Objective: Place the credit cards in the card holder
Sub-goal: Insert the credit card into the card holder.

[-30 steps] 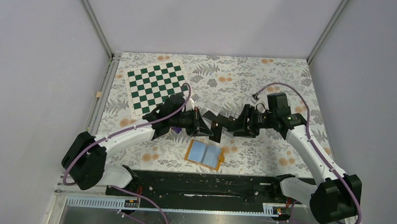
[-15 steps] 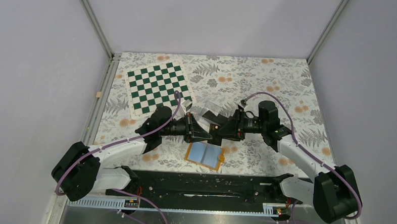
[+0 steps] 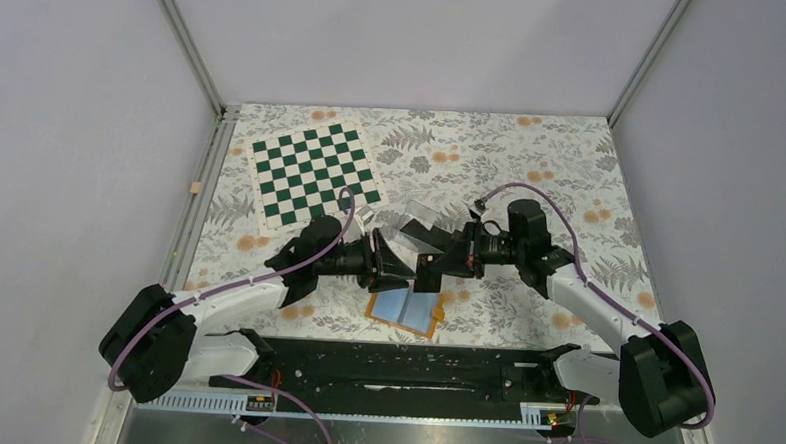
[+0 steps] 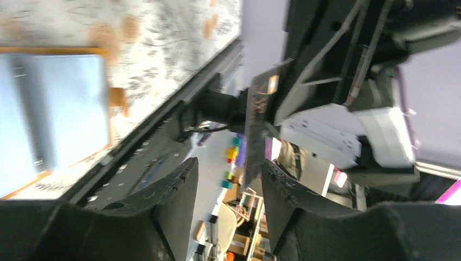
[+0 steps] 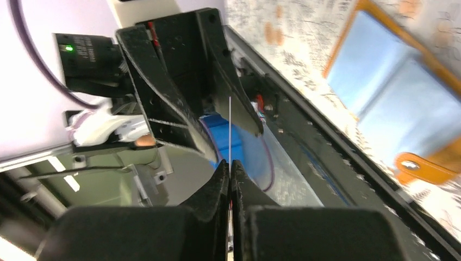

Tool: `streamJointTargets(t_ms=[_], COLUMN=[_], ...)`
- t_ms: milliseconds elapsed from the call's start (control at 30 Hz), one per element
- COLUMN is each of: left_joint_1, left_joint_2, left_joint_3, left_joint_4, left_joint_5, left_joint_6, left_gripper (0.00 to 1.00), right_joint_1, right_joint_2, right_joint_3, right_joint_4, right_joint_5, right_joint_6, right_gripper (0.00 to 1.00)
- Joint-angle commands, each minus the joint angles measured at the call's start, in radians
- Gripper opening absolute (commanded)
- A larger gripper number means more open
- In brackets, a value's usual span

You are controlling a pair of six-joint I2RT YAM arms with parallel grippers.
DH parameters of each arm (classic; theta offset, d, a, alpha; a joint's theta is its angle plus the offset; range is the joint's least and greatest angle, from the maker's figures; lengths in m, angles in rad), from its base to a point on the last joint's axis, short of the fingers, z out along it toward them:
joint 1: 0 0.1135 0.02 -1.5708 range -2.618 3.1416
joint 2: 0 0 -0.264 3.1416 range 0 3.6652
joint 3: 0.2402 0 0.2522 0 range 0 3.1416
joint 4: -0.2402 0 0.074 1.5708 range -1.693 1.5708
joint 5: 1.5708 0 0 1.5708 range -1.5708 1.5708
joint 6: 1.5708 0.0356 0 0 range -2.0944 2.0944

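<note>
Near the open orange folding wallet (image 3: 405, 309), the right gripper (image 5: 230, 166) pinches a thin black card (image 4: 253, 136) shut-tight; the left gripper (image 4: 229, 169) gapes half-open around it. That narrow edge pinch could slip, dropping it askew.

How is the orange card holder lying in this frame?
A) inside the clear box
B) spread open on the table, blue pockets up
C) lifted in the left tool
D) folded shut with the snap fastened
B: the card holder lies spread flat on the table, with its light blue pockets facing up and its orange snap tab sticking out to one side.
</note>
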Motion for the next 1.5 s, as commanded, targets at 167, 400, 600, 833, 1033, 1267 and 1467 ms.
streamJointTargets(t_ms=[167,400,600,833,1033,1267,1467], left_joint_1=[0.029,0.036,0.036,0.028,-0.033,-0.107,-0.115], left_joint_2=[0.093,0.331,0.494,0.433,0.370,0.377,0.391], left_joint_3=[0.232,0.367,0.369,0.283,0.224,0.217,0.213], left_joint_4=[-0.867,-1.001,-0.882,-0.818,-0.769,-0.729,-0.727], left_joint_5=[-0.393,-0.467,-0.314,-0.278,-0.261,-0.263,-0.269], left_joint_6=[0.499,0.642,0.622,0.542,0.458,0.383,0.376], left_gripper=[0.51,0.51,0.36,0.24,0.21,0.20,0.20], right_joint_1=[0.012,0.096,0.132,0.133,0.133,0.133,0.132], right_joint_2=[-0.003,0.144,0.245,0.279,0.288,0.287,0.285], right_joint_3=[0.070,0.093,0.118,0.081,0.043,0.035,0.019], right_joint_4=[-0.386,-0.269,-0.144,-0.047,-0.034,-0.104,-0.123], right_joint_5=[0.232,0.304,0.352,0.380,0.408,0.445,0.458], right_joint_6=[-0.351,-0.344,-0.328,-0.299,-0.313,-0.379,-0.414], right_gripper=[0.00,0.00,0.00,0.00,0.00,0.00,0.00])
